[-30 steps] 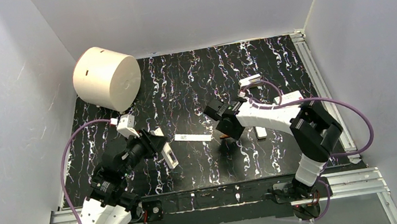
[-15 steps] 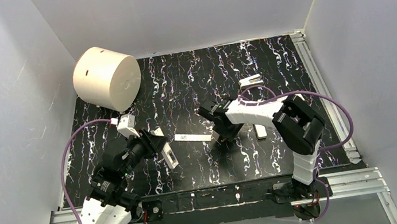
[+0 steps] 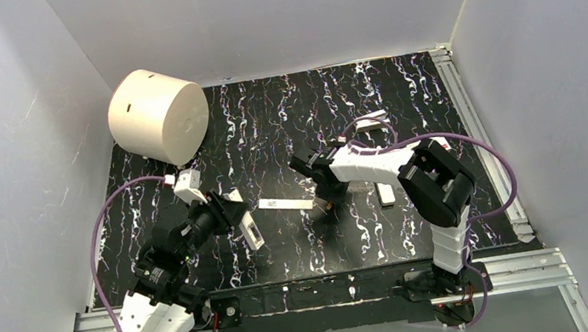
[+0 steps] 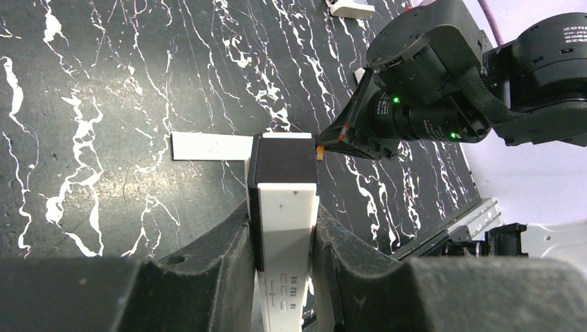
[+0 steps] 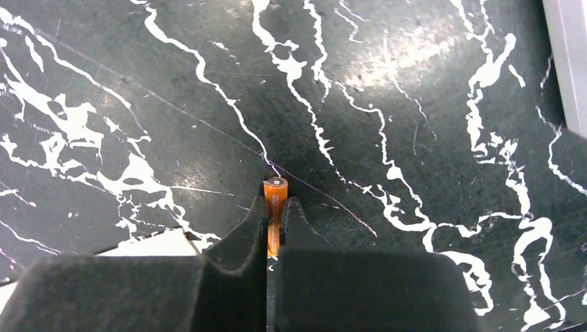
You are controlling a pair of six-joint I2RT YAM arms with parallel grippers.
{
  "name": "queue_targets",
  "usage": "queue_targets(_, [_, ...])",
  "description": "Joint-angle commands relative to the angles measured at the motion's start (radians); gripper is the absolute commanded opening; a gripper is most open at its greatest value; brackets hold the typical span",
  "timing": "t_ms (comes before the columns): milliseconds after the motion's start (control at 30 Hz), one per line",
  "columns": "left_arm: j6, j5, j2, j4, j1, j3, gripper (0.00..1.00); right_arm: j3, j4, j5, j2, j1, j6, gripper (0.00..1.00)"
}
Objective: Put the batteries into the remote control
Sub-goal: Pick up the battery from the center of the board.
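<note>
On my right wrist feed the right end effector (image 5: 275, 205) is pinched almost fully together on one battery (image 5: 275, 196) — a small orange cell held lengthwise between the two fingertips, its capped end poking out toward 12 o'clock and its body low against the dark marbled bench (image 5: 429, 124). From the overhead camera that end effector (image 3: 325, 202) sits near the middle of the bench, just off the 3 o'clock end of a plain white strip (image 3: 285, 204) lying flat. The left end effector (image 4: 282, 232) is closed partway on the remote control (image 4: 287, 214), clamping its long sides so the bar juts forward past the fingers toward 12 o'clock in the left wrist view. Overhead, the remote control (image 3: 249, 228) is at about 8 o'clock from the strip, close to it, and well apart from the held battery — which lies at roughly 3 o'clock from the remote. I cannot make out a second battery anywhere.
</note>
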Motion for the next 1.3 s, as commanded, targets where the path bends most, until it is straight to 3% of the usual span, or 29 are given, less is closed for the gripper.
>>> queue_targets(0, [0.012, 0.003, 0.014, -0.001, -0.001, 0.031, 0.00, -0.026, 0.099, -0.045, 0.045, 0.001, -0.215, 0.01])
queue_targets(233, [-0.012, 0.100, 0.060, 0.070, 0.000, 0.022, 0.00, -0.015, 0.136, 0.051, -0.107, 0.013, -0.448, 0.01])
queue_targets(400, [-0.091, 0.295, 0.110, 0.314, 0.000, -0.024, 0.00, -0.048, 0.161, 0.125, -0.271, 0.032, -0.607, 0.01])
queue_targets(667, [-0.268, 0.371, 0.395, 0.495, -0.007, 0.021, 0.00, -0.176, 0.279, 0.103, -0.593, 0.033, -0.793, 0.01])
queue_targets(800, [-0.396, 0.407, 0.564, 0.703, -0.025, 0.024, 0.00, -0.192, 0.306, 0.032, -0.729, 0.032, -0.865, 0.02])
queue_targets(1000, [-0.494, 0.412, 0.769, 0.893, -0.087, 0.083, 0.00, -0.177, 0.336, -0.109, -0.814, 0.041, -0.877, 0.04])
queue_targets(1267, [-0.585, 0.385, 0.827, 1.110, -0.106, 0.052, 0.00, -0.134, 0.368, -0.076, -0.811, 0.182, -0.875, 0.06])
